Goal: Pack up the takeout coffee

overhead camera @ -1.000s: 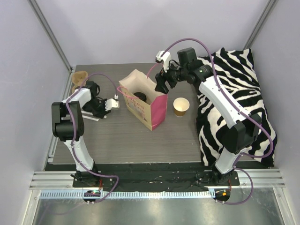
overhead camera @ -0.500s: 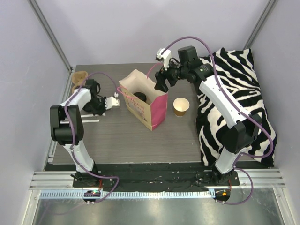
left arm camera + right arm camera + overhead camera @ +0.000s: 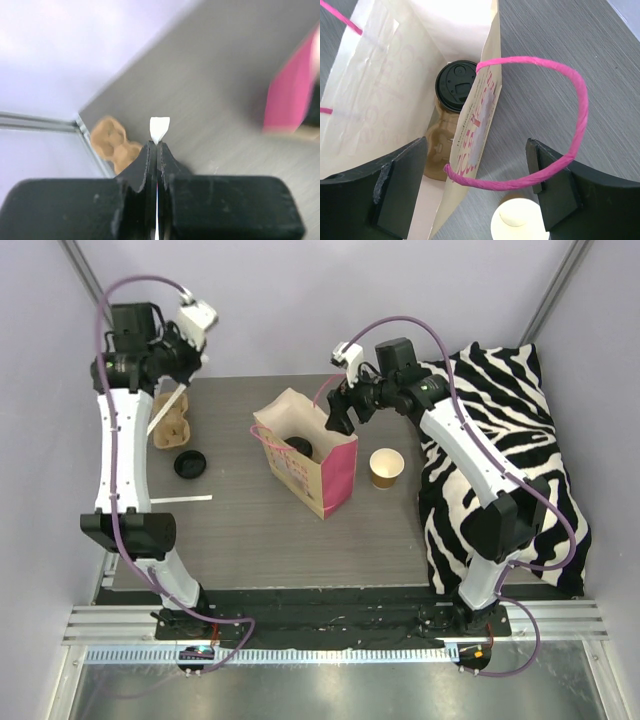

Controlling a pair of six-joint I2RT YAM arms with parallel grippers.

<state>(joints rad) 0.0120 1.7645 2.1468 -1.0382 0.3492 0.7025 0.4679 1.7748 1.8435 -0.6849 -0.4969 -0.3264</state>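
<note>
**Left gripper** (image 3: 156, 147): jaws shut on a thin white stick (image 3: 159, 129). Its tip pokes out just past the fingertips and the rest runs back between them. We cannot tell whether it is a straw or a stirrer. The brown cup carrier (image 3: 114, 146) lies beyond the tip, off to the left.

**Right gripper** (image 3: 477, 185): jaws spread wide, gripping nothing. They straddle one wall of the paper bag (image 3: 390, 75), with the left finger over the bag's inside and the right finger outside it, beside the pink handle (image 3: 572, 120).

**Coffee:** the lidded cup (image 3: 456, 89) stands inside the bag, ahead of the left finger. An open paper cup (image 3: 516, 220) sits outside the bag, just below the gap between the jaws. A loose black lid (image 3: 190, 463) lies well apart from both grippers.

**Risks, as we judge them:**
- The stick is pinched on its thin faces, so a bump on the bag rim could pivot it or slide it out.
- Nothing holds the bag. A finger snagging the handle loop would drag or tip it, coffee and all.
- The open cup stands close enough for the right finger to knock it over.
</note>
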